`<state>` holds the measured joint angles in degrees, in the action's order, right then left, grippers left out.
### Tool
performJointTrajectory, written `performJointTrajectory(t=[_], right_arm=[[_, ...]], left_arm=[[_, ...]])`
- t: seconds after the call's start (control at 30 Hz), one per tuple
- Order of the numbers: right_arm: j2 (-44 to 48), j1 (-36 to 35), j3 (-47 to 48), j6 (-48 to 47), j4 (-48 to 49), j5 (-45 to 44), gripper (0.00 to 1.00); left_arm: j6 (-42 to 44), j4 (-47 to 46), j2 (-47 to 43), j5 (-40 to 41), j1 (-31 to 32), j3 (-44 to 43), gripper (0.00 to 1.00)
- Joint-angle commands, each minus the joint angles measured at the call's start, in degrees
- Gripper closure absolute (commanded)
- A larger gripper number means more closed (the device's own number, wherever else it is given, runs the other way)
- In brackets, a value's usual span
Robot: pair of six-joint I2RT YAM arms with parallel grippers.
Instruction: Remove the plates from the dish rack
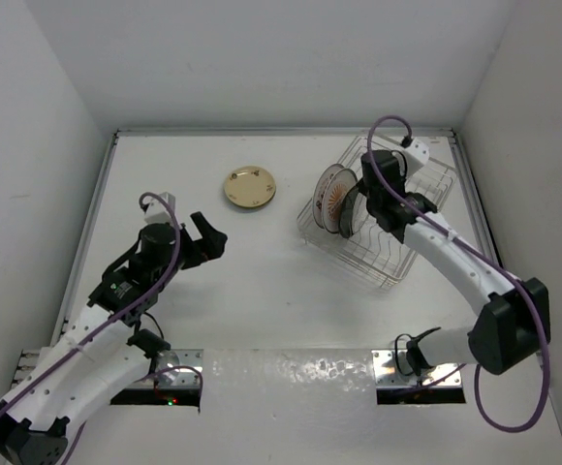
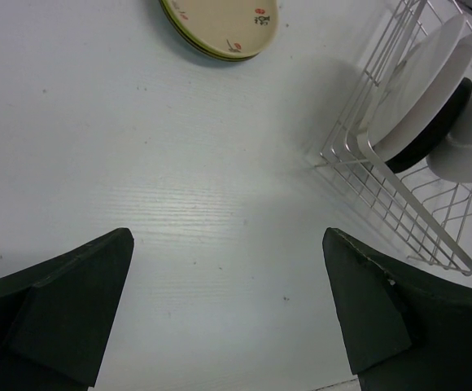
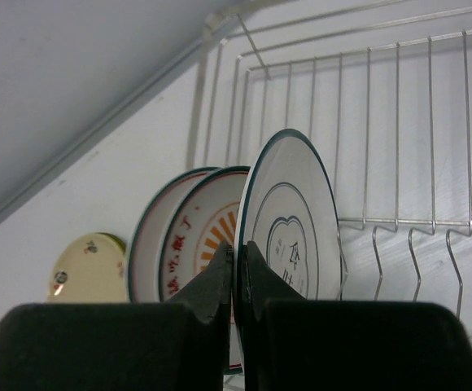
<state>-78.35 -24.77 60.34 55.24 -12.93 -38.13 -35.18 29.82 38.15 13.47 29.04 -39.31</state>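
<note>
The silvery wire dish rack [image 1: 397, 263] stands at the back right. Two white plates with orange-red patterns [image 3: 189, 240] stand upright in it. My right gripper [image 3: 238, 259] is shut on the rim of a third upright plate, white with a teal rim [image 3: 297, 216], still in the rack [image 3: 399, 147]. It shows in the top view [image 1: 366, 199] over the plates [image 1: 336, 198]. A tan plate [image 1: 250, 187] lies on the table, stacked on a green one [image 2: 220, 24]. My left gripper [image 2: 228, 301] is open and empty over bare table, left of the rack [image 2: 399, 208].
A black plate [image 2: 433, 133] stands behind a white one [image 2: 427, 85] in the rack in the left wrist view. White walls enclose the table at the back and both sides. The left gripper [image 1: 209, 238] hovers between the tan plate and the table's near edge.
</note>
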Motion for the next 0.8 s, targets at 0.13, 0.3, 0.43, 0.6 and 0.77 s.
performJointTrajectory(t=[0.13,0.3,0.43,0.6,0.77], right_arm=[[8.64,-0.54,9.45,-14.97,-0.35,6.03,1.0],[14.78,-2.72,8.84,-39.01,2.46,25.17,1.0],[15.07,-11.49,12.17,-58.53,-10.51,41.74,1.0],[13.93,-32.14,7.44,-76.75,-14.76,30.67,1.0],[8.22,-41.56,1.46,-79.85,-5.29,31.89,1.0]], left_arm=[[-3.84,-1.78,-2.55,-5.46,-0.21,-4.54,0.01],[-7.88,-3.02,-5.1,-8.55,-0.21,-7.62,0.0],[-12.89,-5.99,-8.0,-10.13,-0.21,-7.45,0.0],[-14.92,-1.98,-7.83,-4.3,-0.21,-11.82,0.0],[-13.52,10.24,-9.5,17.6,-0.21,-17.63,0.0]])
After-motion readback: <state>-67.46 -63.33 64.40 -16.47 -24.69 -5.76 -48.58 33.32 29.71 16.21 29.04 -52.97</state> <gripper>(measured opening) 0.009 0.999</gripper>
